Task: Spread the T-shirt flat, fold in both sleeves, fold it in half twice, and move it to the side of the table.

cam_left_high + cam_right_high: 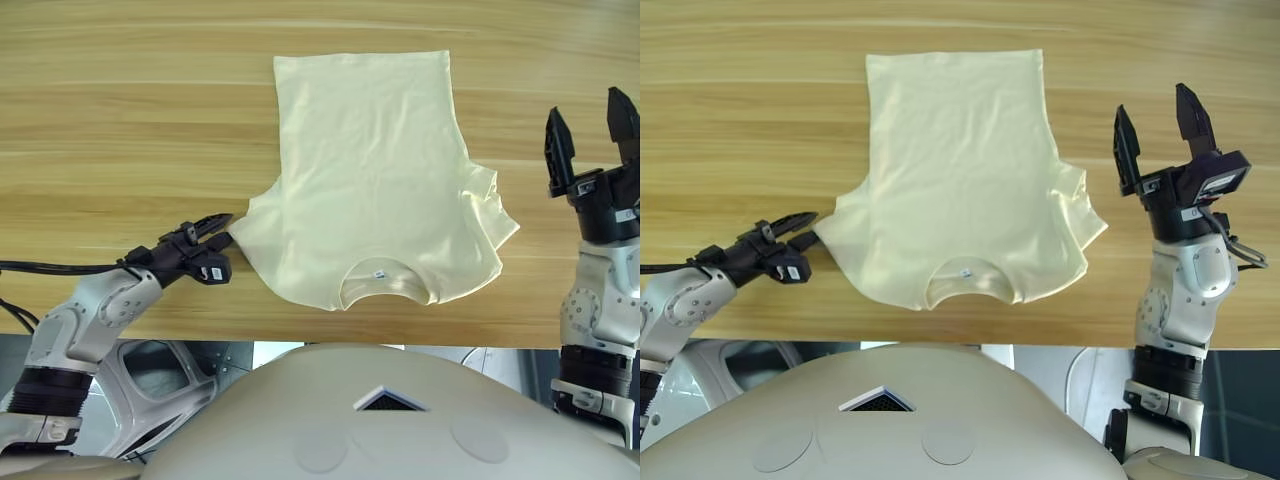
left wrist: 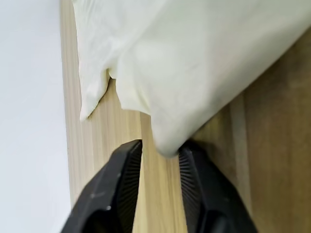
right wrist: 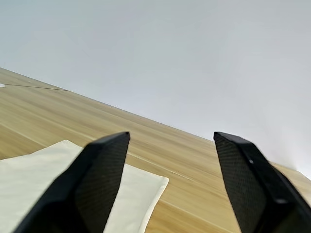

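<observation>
Left tool (image 1: 222,229), right tool (image 1: 588,108); one T-shirt (image 1: 370,170), one table (image 1: 130,120)

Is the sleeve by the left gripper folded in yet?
No. The sleeve sticks out from the T-shirt, tip between the left gripper's fingers.

1. Plain pale yellow T-shirt (image 1: 370,170) with a white neck label (image 1: 378,271).
2. Light brown wood-grain table (image 1: 120,120) with darker streaks.
3. Black left pincer (image 1: 226,230) and right pincer (image 1: 588,105), inner faces finely ribbed.
</observation>
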You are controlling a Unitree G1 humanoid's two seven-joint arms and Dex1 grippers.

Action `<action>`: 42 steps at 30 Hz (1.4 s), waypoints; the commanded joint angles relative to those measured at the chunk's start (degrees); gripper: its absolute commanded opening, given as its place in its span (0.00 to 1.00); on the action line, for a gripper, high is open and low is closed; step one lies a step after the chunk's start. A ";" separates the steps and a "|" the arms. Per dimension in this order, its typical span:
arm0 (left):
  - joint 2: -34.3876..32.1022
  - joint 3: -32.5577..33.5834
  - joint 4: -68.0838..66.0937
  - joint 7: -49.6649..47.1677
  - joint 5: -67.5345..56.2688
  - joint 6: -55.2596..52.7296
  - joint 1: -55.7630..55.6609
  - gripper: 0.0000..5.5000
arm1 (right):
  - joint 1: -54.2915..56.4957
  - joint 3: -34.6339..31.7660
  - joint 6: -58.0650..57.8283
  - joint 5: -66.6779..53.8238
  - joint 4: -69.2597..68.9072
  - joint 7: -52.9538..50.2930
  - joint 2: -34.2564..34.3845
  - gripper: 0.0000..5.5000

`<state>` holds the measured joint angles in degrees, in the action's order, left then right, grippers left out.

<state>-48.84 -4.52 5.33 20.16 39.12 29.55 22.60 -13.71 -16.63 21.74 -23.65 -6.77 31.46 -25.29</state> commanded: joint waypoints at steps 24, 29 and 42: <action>5.30 -2.95 -1.73 -5.93 -2.96 -3.44 -0.41 0.00 | -0.02 -1.70 -0.81 -0.36 -0.02 1.00 -0.14 0.58; 8.83 -4.39 -2.89 -7.20 -5.62 -2.72 -2.32 0.00 | 0.12 -1.71 -0.65 -0.14 0.46 1.37 0.01 0.58; 12.90 -11.47 2.34 -4.85 -10.20 3.38 -4.21 0.00 | 0.81 -0.06 -0.17 1.13 1.94 1.97 0.52 0.58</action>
<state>-36.28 -15.06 6.10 14.31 29.67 32.10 18.50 -13.49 -17.18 21.51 -23.15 -5.30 32.86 -25.21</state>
